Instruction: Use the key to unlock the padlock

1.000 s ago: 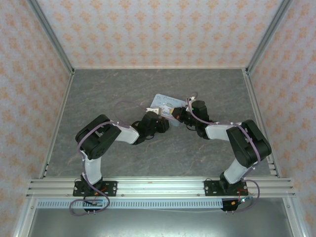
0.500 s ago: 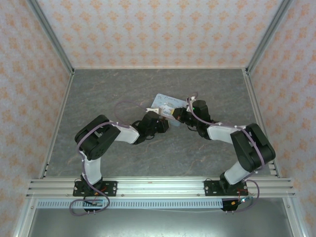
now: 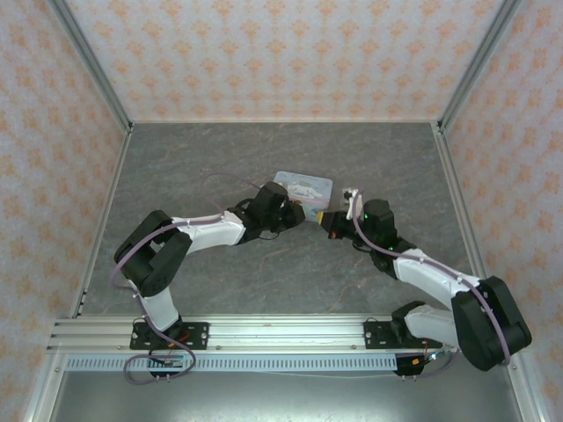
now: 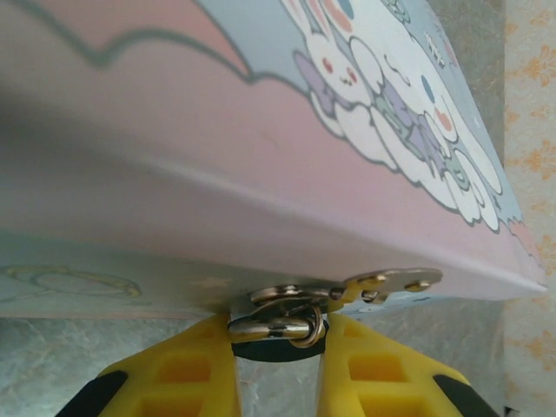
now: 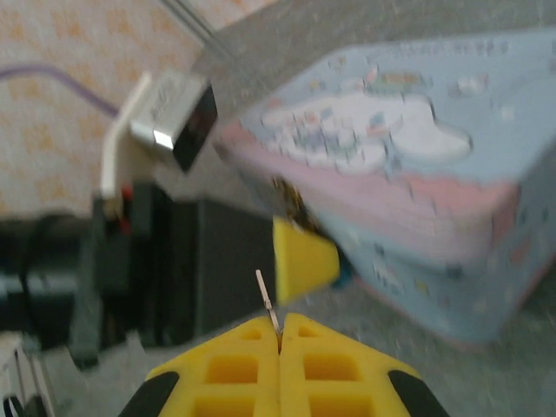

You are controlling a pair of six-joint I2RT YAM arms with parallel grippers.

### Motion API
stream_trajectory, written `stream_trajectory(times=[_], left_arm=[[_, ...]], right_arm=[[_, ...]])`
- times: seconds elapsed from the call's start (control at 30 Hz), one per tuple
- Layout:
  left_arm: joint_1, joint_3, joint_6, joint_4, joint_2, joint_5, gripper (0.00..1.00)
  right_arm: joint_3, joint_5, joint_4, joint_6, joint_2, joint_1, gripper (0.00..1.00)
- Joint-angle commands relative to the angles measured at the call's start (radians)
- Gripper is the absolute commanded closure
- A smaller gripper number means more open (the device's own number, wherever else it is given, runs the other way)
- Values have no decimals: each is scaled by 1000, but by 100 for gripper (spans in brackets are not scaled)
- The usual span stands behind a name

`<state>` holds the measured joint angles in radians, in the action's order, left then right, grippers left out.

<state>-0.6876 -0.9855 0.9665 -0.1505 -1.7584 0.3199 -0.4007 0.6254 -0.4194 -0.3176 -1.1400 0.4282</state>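
Overhead, grey marbled tabletop (image 3: 193,158) — peach-patterned walls (image 3: 281,53), aluminium rails (image 3: 281,332); padlock (image 4: 278,328) on tin (image 3: 303,186)

Left pincer (image 4: 278,349) pinching padlock (image 4: 271,327), hung on hasp (image 4: 391,282) below cartoon-printed tin (image 4: 261,156) edge.

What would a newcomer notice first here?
The pale blue cartoon-printed tin sits mid-table, and everything happens at its near edge. There the left gripper pinches the padlock, which hangs from the tin's clasp just under the lid. The right gripper is shut on the key, with the thin blade sticking up towards the tin but not yet touching it.
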Motion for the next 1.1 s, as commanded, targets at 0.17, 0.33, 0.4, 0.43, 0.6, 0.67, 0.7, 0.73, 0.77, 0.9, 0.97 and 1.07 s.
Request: stream_trajectory(times=[0.17,0.33,0.4,0.43,0.6,0.67,0.7,0.73,0.77,0.9,0.97,1.07], left_arm=[[-8,-32,222,26,47,74,92],[-9,-14,303,-21,61,98,93],[-9,-5,328,-41,68,103,93],[-9,-2,337,-46,72,104,93],[-8,-3,355,-45,91,113,93],[-9,-5,357,-41,99,117,93],[-9,-4,360,-40,102,119,93],[-8,-5,362,-43,106,120,93],[-9,-4,362,-41,108,122,93],[-9,-5,362,-35,117,122,93],[-9,-7,364,-33,117,124,93],[-9,-4,367,-30,119,122,93]], right_arm=[[140,37,-94,129,105,-2,100],[167,33,-147,146,86,-2,100],[168,32,-172,142,71,-1,100],[169,31,-184,140,60,0,100],[166,31,-278,112,-11,3,100],[157,28,-306,101,-37,3,100],[153,29,-317,99,-38,4,100],[148,30,-333,94,-68,4,100],[144,32,-351,90,-80,4,100],[127,30,-373,89,-117,4,100],[123,27,-383,87,-132,4,100],[118,17,-397,85,-145,4,100]])
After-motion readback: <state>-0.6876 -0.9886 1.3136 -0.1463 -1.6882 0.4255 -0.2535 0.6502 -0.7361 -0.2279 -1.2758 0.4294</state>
